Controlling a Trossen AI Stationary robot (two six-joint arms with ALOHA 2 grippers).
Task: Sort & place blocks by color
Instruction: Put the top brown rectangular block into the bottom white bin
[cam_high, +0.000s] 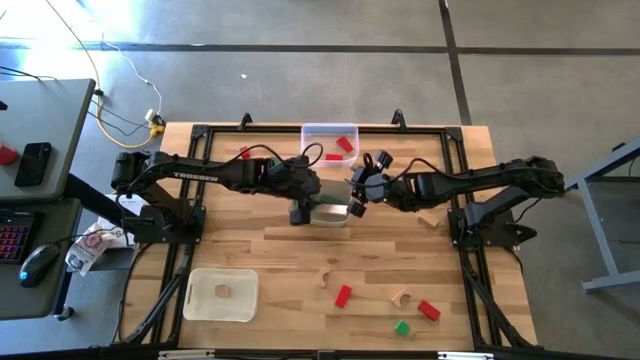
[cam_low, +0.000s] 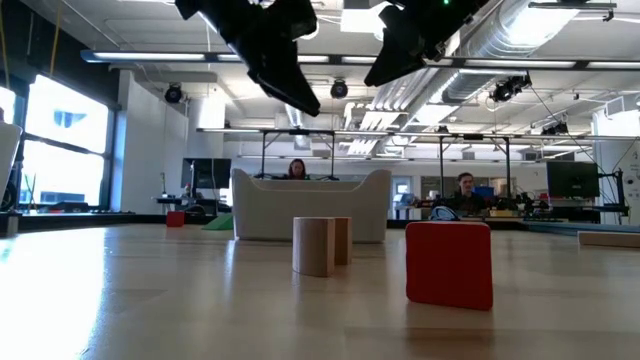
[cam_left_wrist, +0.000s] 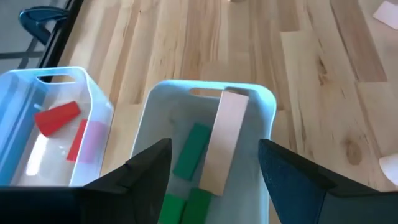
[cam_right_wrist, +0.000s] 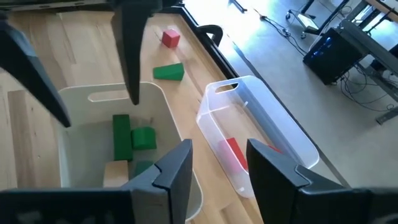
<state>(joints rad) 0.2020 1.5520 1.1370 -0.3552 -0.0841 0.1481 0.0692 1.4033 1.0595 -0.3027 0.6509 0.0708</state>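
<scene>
Wooden bar (cam_left_wrist: 222, 140) in tray (cam_left_wrist: 261, 102) below parted, empty left hand (cam_left_wrist: 214, 171).

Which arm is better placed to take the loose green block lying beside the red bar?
Right, probably. The green block lies on the right arm's side; both the right gripper and left gripper hover open over the middle tray.

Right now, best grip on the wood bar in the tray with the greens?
Probably across its narrow width, mid-length, from above with the open left hand: the wood bar lies long and slim, and tray walls block the sides. Right hand nearby.
</scene>
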